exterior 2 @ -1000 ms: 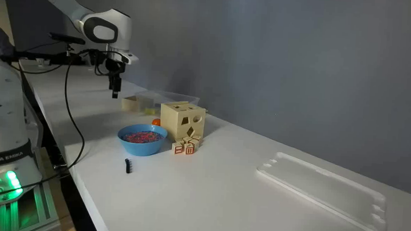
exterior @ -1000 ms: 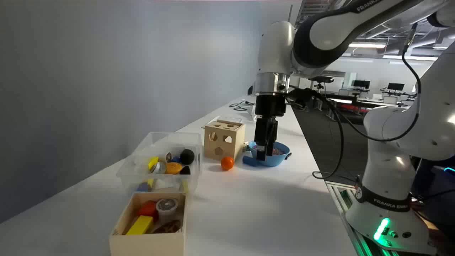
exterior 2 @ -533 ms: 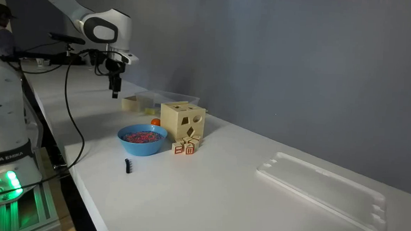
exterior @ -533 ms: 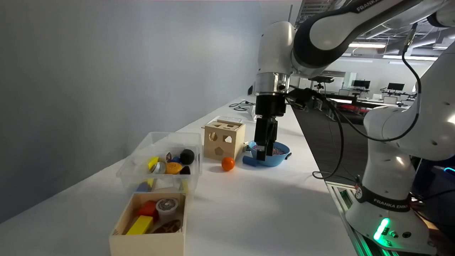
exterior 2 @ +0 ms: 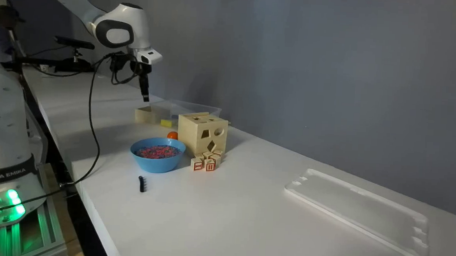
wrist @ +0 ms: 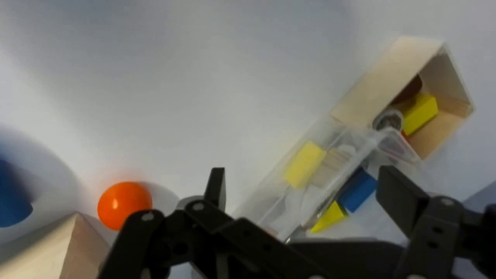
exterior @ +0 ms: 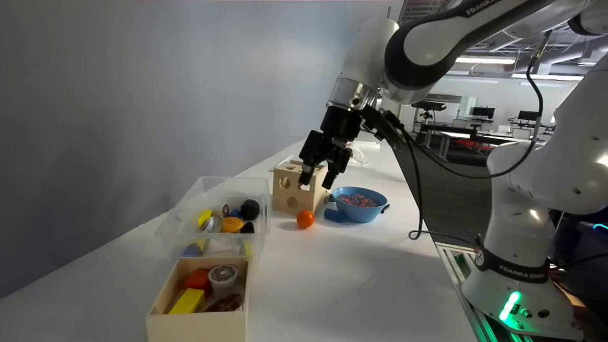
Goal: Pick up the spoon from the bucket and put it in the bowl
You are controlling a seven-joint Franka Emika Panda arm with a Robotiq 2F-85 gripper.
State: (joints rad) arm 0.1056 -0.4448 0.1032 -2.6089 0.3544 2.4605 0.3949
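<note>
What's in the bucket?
Visible in the bucket: a black piece, an orange piece, yellow pieces, a blue block, a silvery piece too unclear to identify. Anything directly beneath is covered; in the wrist view, the tool hides part.

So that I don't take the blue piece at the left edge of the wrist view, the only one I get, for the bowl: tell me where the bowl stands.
Observer: In both exterior views the blue bowl stands beside the wooden cube, whose corner you have at lower left.

Operator: Good. Now report what it already holds.

Observer: Small red and blue bits are spread across its inside.
</note>
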